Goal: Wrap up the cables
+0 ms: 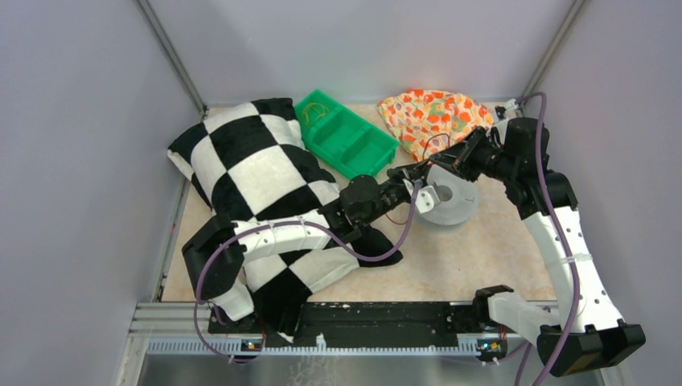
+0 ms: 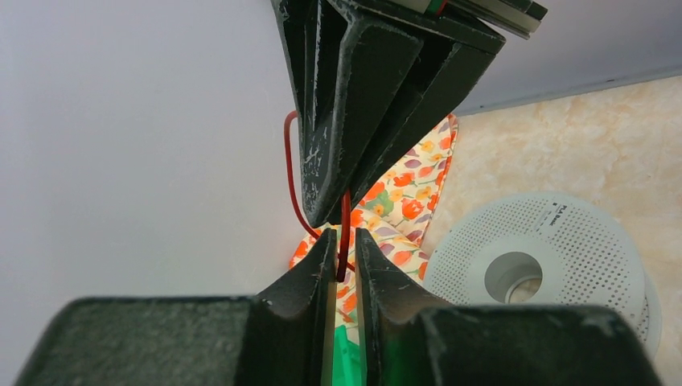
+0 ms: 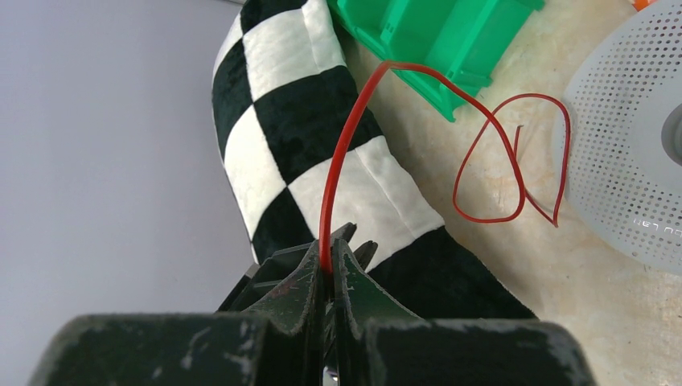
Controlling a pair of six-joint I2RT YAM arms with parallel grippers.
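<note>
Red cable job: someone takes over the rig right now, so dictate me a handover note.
Right gripper: shut on the red cable.
Left gripper: jaws narrow around the same cable, tip to tip with the right; grip not confirmed.
Cable: the rest forms loose loops beside the white perforated spool.
Done: cable picked up, nothing wrapped yet.
Left: secure the second grip, then wrap the loops.

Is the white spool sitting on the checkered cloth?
No, the white spool sits on the bare table, apart from the checkered cloth.
</note>
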